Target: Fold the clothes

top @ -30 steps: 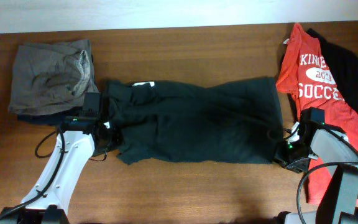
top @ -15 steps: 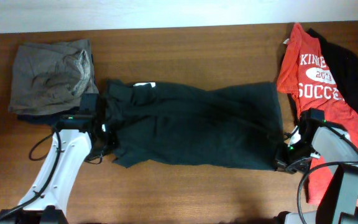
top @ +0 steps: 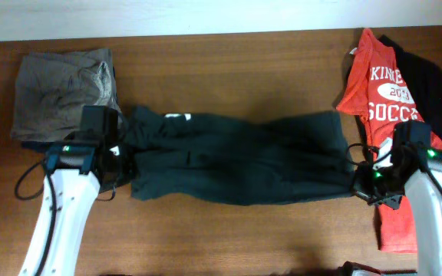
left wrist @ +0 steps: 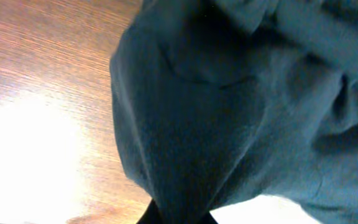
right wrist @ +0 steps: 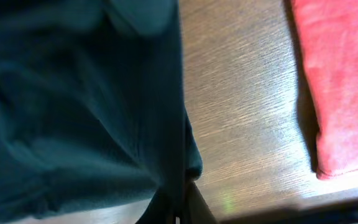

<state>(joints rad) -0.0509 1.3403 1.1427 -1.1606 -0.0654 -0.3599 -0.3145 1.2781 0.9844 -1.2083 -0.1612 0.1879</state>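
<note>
While black shirt [top: 236,165] spans table [top: 229,69], grey pile [top: 60,92] left, red shirt [top: 390,92] right

Up top, the overhead camera looks straight down from high above, taking in the whole brown wooden table [top: 229,69] with the long dark cloth garment [top: 236,165] stretched across its middle. The left wrist camera is pressed in close at that garment's left end, dark cloth filling most of its picture and wood grain at the left. The right wrist camera sits just as near at the other end, sharing cloth and tabletop with the overhead, plus the edge of the red cloth T-shirt [right wrist: 340,81].
</note>
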